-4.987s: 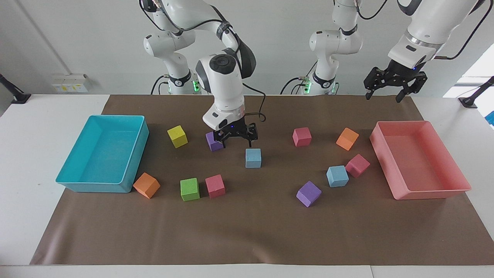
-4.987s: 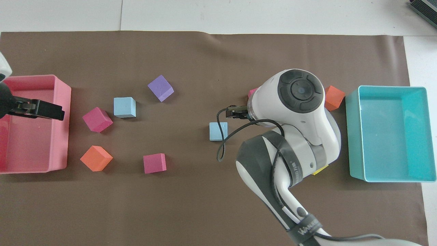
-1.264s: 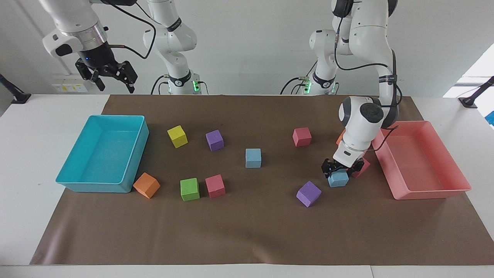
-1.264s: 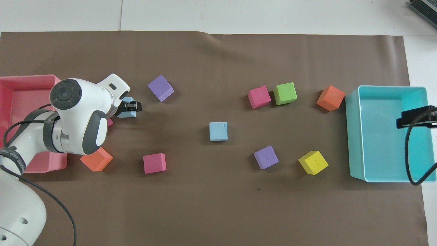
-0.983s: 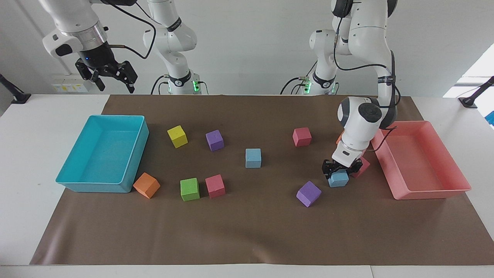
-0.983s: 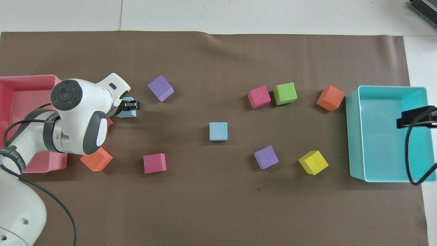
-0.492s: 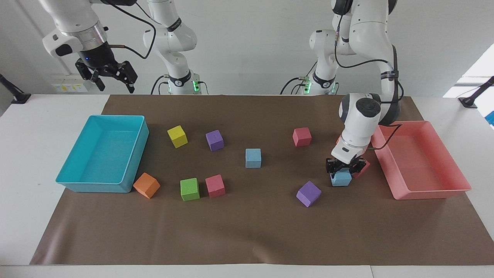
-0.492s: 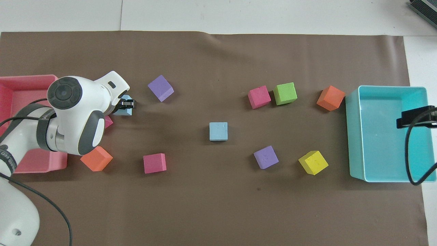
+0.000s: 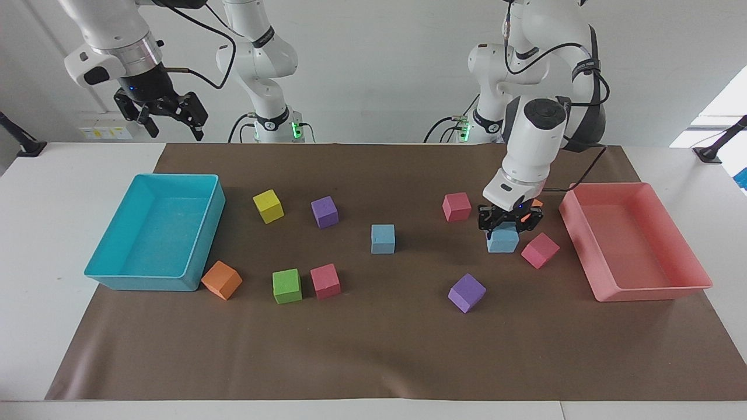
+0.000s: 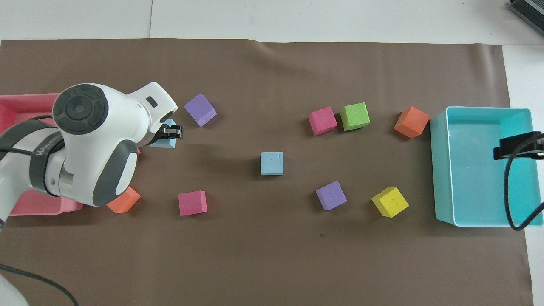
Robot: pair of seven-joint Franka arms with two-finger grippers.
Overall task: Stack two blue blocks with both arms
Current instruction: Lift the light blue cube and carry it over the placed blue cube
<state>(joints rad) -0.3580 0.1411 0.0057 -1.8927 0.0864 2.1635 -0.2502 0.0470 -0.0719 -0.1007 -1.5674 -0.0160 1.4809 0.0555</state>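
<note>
One blue block (image 9: 383,238) (image 10: 272,163) rests in the middle of the brown mat. The second blue block (image 9: 503,240) (image 10: 166,140) hangs above the mat, held from above by my left gripper (image 9: 506,224) (image 10: 168,132), which is shut on it. It hangs over the mat near a pink cube (image 9: 540,250) and an orange cube (image 9: 530,211). My right gripper (image 9: 169,116) (image 10: 516,145) waits open, high over the turquoise tray (image 9: 111,256) (image 10: 442,170), with nothing in it.
A pink tray (image 9: 659,289) (image 10: 25,100) stands at the left arm's end. Scattered cubes: purple (image 9: 467,293) (image 10: 199,109), pink (image 9: 456,206) (image 10: 192,203), purple (image 9: 324,211), yellow (image 9: 268,206), green (image 9: 287,286), pink (image 9: 325,281), orange, pink, orange.
My left gripper closed on the blue block beside the pink cube, then lifted it off the mat. The right arm has risen and moved over the turquoise tray.
</note>
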